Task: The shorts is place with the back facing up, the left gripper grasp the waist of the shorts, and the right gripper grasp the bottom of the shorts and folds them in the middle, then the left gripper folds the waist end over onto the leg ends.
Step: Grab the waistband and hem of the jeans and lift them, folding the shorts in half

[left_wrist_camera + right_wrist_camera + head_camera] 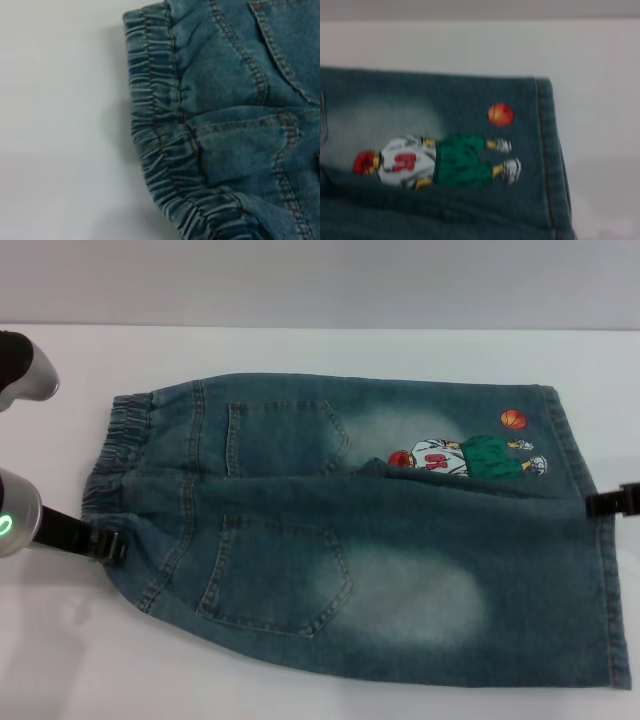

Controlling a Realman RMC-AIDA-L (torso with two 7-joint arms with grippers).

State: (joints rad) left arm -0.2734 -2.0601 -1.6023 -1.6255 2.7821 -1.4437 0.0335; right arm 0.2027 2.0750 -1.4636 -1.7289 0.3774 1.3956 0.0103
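A plain white table (pixel 330 350) under a pale wall fills the head view, and the shorts (pixel 400 560) are laid flat on it, back up, both patch pockets showing. Their long axis runs across the view, the waist of the shorts (pixel 118 455) pointing to the robot's left and the bottom of the shorts (pixel 590 570) to its right. The left gripper (pixel 108 543) is seen low at the waistband's near corner, its black tip touching the ruffled edge; whether its fingers are spread or closed on cloth cannot be told. The right gripper (pixel 610 502) is seen at the hem, near the middle where the two legs meet, only its black tip in view, and its fingers cannot be judged either. No fold has been made: the garment lies at full length, so the task is judged to be at the grasping step, with the lengthwise fold and the waist-over-legs fold both left. In the left wrist view the gathered elastic band (pixel 160 135) is shown lying on the white surface, puckered and unlifted, with a pocket (pixel 295 45) beyond it; no fingers appear. In the right wrist view the cartoon basketball-player print (pixel 440 162) and the orange ball (pixel 500 114) are seen beside the stitched hem (pixel 547 150), which lies flat on the table; no fingers appear there.
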